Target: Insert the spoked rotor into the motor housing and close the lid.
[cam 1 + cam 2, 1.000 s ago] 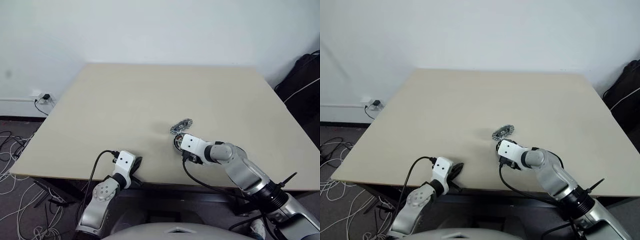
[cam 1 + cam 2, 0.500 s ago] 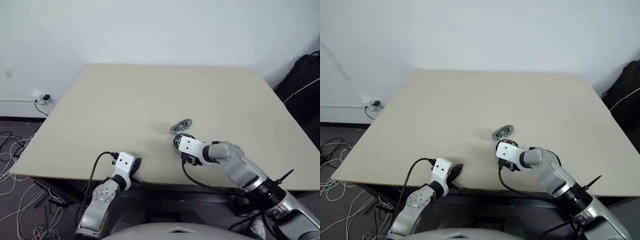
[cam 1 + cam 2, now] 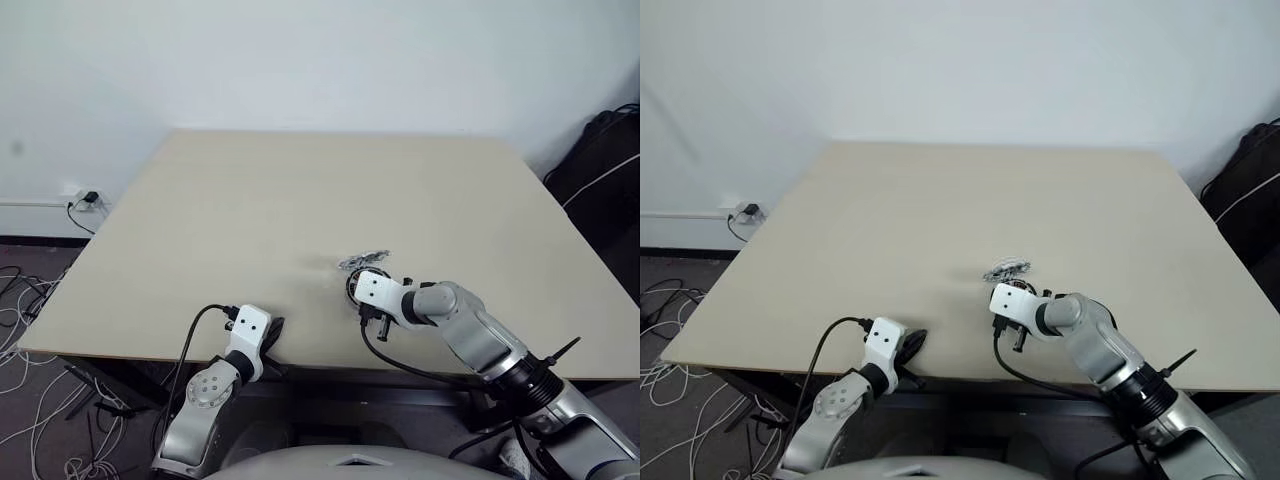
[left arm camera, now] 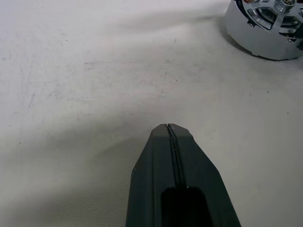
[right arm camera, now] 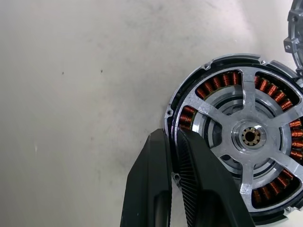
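The round shallow metal motor housing (image 5: 246, 142), ringed with coppery-brown windings, lies flat on the pale beige table (image 3: 250, 200), near the front edge and right of centre, its open face up. The spoked rotor (image 5: 250, 137), with silver spokes radiating from a central hub, sits inside the housing with its axle vertical; the windings show between the spokes. Being round, neither part has a long axis in the plane of the table.

The silvery round metal lid (image 3: 364, 261) stands tilted on its edge just beyond the housing, on its far side. Whether the two touch cannot be told. In the right wrist view a sliver of its rim shows at the corner. Which face is up cannot be told.

The right gripper (image 5: 173, 156) points steeply down at the near-left part of the housing. Its two black fingers (image 5: 199, 184) are drawn close together, pinching the housing's rim wall: one finger stands outside the rim and the other inside, over the windings.

The left gripper (image 4: 169, 130) rests low at the front edge of the table, well apart from the housing, which shows at the corner of the left wrist view. Its jaws are pressed together on nothing.
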